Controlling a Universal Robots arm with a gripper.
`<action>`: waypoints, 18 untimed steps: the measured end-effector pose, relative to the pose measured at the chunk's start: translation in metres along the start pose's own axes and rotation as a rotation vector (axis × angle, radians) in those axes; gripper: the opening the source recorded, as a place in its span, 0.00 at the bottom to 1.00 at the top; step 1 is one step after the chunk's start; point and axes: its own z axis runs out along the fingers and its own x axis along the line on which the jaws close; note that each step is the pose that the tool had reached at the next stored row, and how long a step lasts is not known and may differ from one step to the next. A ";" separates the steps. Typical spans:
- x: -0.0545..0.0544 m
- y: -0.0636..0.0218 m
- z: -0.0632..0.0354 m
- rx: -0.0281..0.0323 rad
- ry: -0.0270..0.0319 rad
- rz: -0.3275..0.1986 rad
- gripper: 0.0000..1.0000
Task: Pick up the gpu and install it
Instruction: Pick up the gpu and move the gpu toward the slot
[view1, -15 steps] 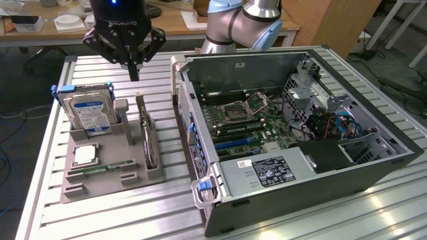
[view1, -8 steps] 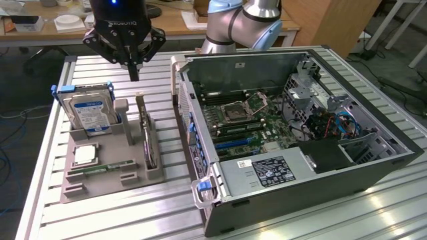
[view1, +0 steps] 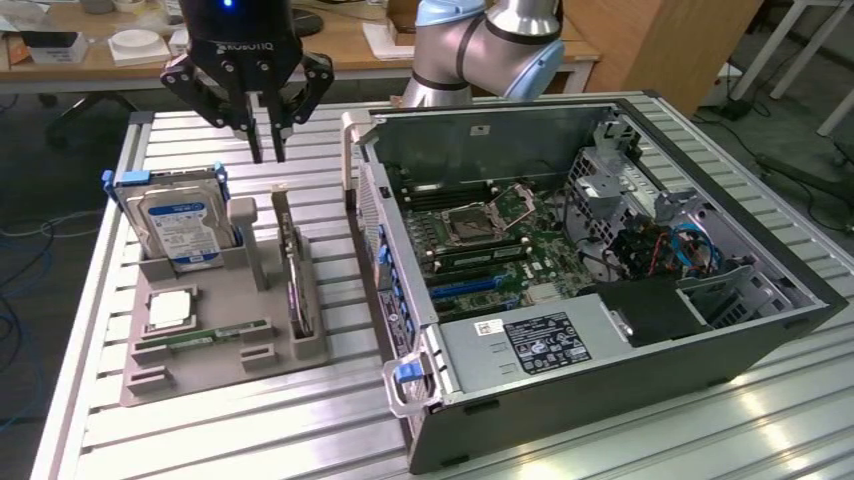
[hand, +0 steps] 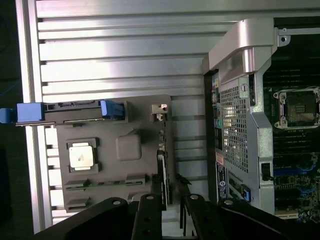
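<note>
A slatted aluminium table (view1: 200, 430) carried the whole set-up. On the exterior view's right lay an open computer case (view1: 601, 410), its side panel off and its green motherboard (view1: 494, 240) exposed. Behind the case rose the silver-and-blue robot arm (view1: 467, 45).

On the exterior view's left sat a grey parts tray (view1: 254, 290), just beside the case. At the tray's far end a hard drive (view1: 184, 225) with a blue-and-white label stood upright in a blue-handled caddy.

The gpu (view1: 299, 290), a thin dark card, stood on its long edge in a slot along the side of the tray nearest the case. Its silvery end bracket pointed toward the far end of the table. It had not been lifted.

The black gripper (view1: 267, 152) hung above the tray's far end, clear of every part and pointing down between the hard drive and the bracket end of the gpu. Its two fingers stood slightly apart, released and grasping nothing. From the wrist camera, the card's thin edge lay below them, close to the gap between the fingers.

A square silver processor (view1: 171, 310) rested in a recess on the tray's near half. A narrow green memory stick (view1: 200, 337) stood on its long edge in slotted holders just in front of it.
</note>
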 end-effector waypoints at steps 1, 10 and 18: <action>0.000 0.0000 0.0000 0.0000 0.0000 0.000 0.29; 0.000 -0.0015 0.0000 0.0001 0.0002 -0.005 0.59; 0.000 -0.0030 0.0070 -0.0011 0.0030 -0.062 0.59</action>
